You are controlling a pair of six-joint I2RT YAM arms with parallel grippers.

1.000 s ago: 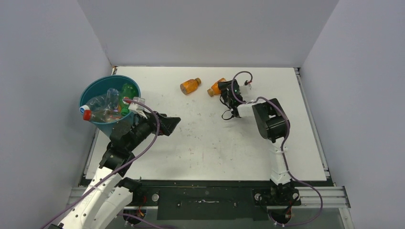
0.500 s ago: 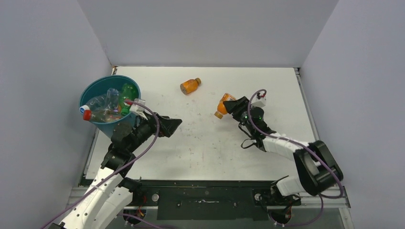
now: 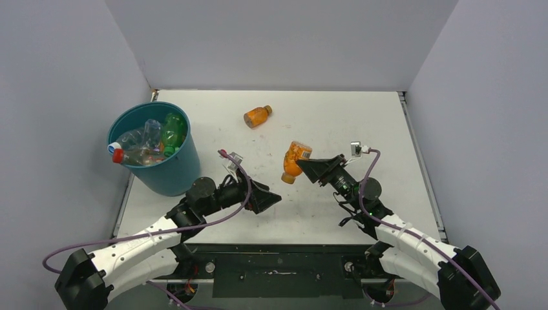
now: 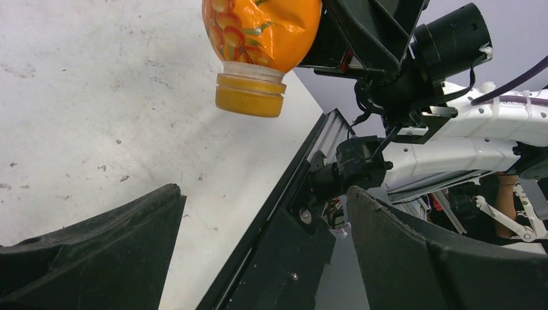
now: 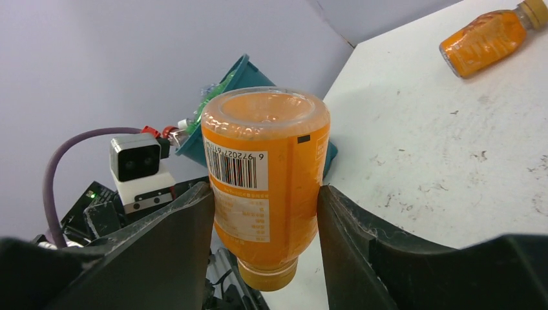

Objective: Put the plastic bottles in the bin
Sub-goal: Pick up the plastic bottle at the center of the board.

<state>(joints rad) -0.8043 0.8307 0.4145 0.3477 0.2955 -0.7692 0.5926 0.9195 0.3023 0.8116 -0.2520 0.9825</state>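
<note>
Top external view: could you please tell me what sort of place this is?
Probably a robot lab test cell: a white table boxed in by plain grey panels, a left arm and right arm mounted at its near edge, and a teal bin of plastic bottles.

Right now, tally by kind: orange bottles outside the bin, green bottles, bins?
Orange bottles outside the bin: 2 (held orange bottle in the right gripper, loose orange bottle lying on the table)
Green bottle, in the bin: 1
Bin: 1
Total: 4
</note>
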